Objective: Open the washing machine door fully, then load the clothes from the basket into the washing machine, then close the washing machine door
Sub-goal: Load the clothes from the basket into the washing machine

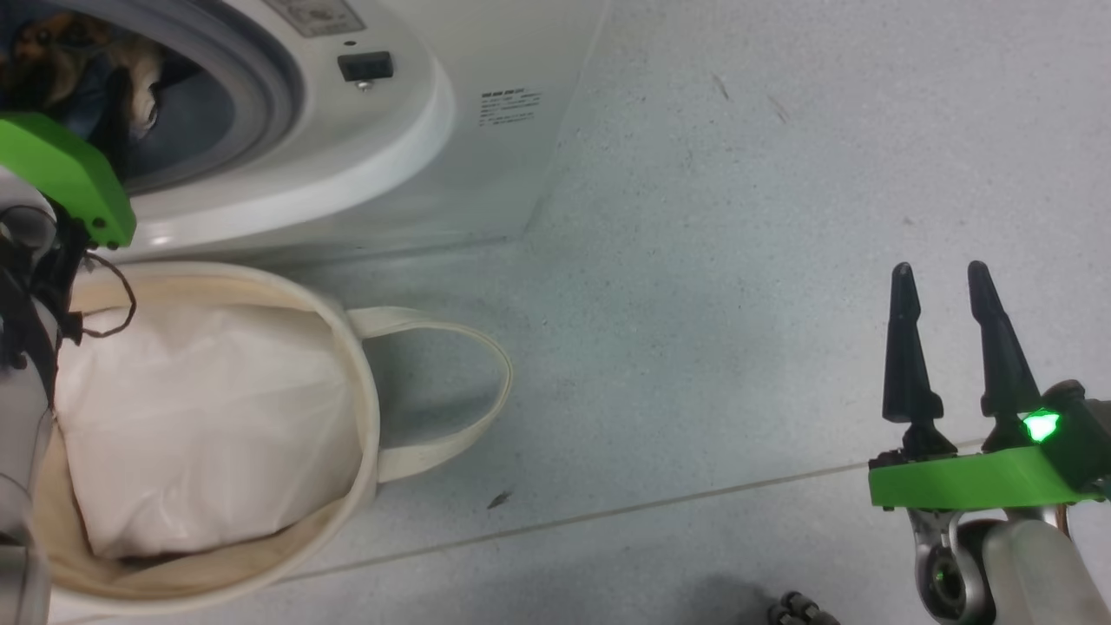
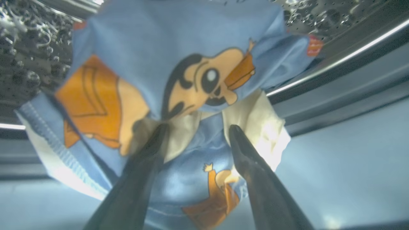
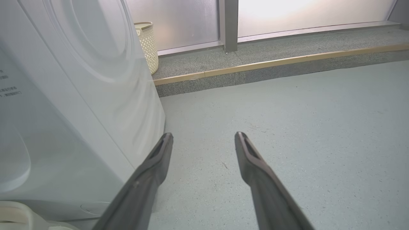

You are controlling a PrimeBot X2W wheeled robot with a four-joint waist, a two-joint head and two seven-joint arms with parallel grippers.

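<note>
Left gripper (image 2: pixel 198 127) stands spread, gripping nothing, inside the washing machine (image 1: pixel 408 121), with the clothes (image 2: pixel 179 57) draped against its fingertips in the drum (image 2: pixel 19 64). I fear cloth snagging a finger as I withdraw, dragging out. Right gripper (image 1: pixel 939 269) hangs open, idle.

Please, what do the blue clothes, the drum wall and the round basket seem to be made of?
The clothes: soft knit cloth, probably cotton, matte; it folds and shows a stitched hem. The drum wall: shiny metal, likely steel, with holes and glints. The basket: cream canvas, matte, soft-sided.
</note>
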